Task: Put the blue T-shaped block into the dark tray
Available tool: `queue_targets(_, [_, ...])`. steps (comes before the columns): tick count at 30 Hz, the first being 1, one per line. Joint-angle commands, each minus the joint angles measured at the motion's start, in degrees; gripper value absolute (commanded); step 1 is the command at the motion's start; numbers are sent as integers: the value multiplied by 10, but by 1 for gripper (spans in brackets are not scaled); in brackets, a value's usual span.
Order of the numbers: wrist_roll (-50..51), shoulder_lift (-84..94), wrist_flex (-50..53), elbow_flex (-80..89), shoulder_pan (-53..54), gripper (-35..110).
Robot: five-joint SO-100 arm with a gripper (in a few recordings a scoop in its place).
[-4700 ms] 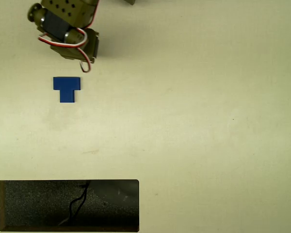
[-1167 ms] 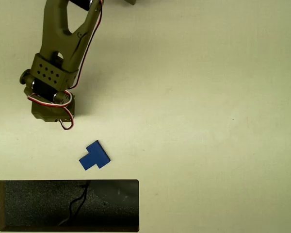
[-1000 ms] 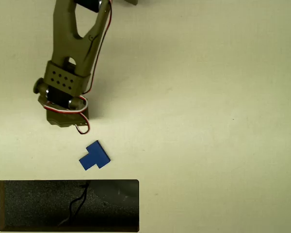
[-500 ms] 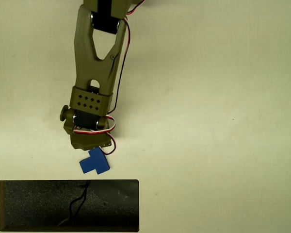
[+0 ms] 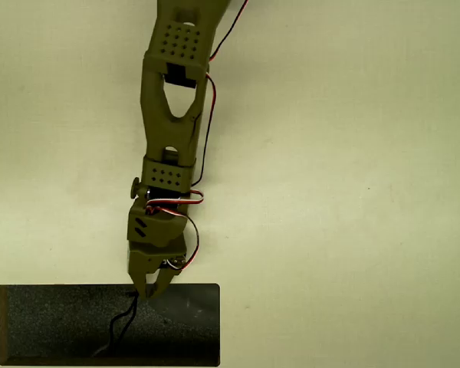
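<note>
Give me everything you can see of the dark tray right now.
The dark tray is a wide black rectangle with a speckled, foam-like floor, bevelled edges and a thin dark squiggle running down from its top edge. It lies flat on the pale table at the lower left of the overhead view. The gripper reaches over its top edge; whether it touches the tray cannot be told.

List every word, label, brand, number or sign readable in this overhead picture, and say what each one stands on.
None: no readable text.
The dark tray bears only a thin squiggle mark, not writing.
The arm shows rows of small holes and wires, no label or brand.
The gripper at the tray's top edge carries no lettering, and the table is plain.
</note>
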Motion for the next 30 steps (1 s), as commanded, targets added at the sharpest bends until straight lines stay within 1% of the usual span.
queue_targets(1, [32, -10, -80, -6, 0, 0])
queue_targets(4, [64, -98, -207, -82, -10, 0])
queue_targets(6, [73, -150, -247, -136, -18, 0])
queue_targets(14, [83, -280, -295, -285, -36, 0])
queue_targets(21, [111, -318, -356, -310, -38, 0])
queue_targets(30, [110, -329, -352, -327, -48, 0])
